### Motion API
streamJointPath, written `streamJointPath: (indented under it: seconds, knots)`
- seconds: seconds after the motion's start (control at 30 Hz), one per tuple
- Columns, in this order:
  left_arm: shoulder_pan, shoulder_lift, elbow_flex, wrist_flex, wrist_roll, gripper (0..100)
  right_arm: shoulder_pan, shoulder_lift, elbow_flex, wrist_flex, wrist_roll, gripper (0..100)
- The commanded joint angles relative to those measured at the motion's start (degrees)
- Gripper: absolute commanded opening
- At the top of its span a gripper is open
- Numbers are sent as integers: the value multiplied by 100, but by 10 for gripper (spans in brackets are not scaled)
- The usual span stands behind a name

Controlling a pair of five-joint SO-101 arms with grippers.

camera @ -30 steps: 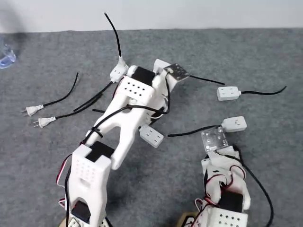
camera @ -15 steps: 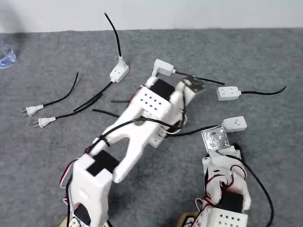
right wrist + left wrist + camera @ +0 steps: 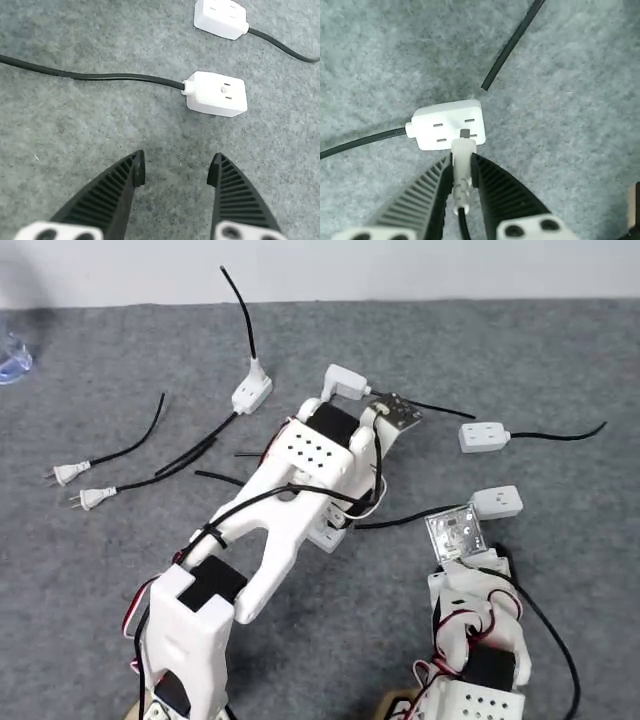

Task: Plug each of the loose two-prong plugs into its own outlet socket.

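I've swung the left pincer, clamped on a plug, back over a socket. Its prongs now meet that socket's face, so pushing in looks next. The right pincer hangs apart, off to that socket's side.

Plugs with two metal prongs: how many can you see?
3. The farther plug and nearer plug lie together on the carpet at the high view's left edge. The held plug is between the jaws of the left gripper, above a socket. More may be hidden.
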Motion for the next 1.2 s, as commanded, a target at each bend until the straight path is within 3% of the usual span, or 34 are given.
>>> streamJointPath:
  seconds: [0.0,0.37,0.6,1.17]
  knots:
    - [-9,-70,-198,132,62,9,75,-75,88,-136,-35,197]
    - [141,651,-259,-53,176,9,75,-75,88,-136,-35,197]
    - [141,774,-927,149,176,9,75,-75,88,-127,-35,197]
    - [229,782,-505,141,492,9,75,-75,88,-119,-35,197]
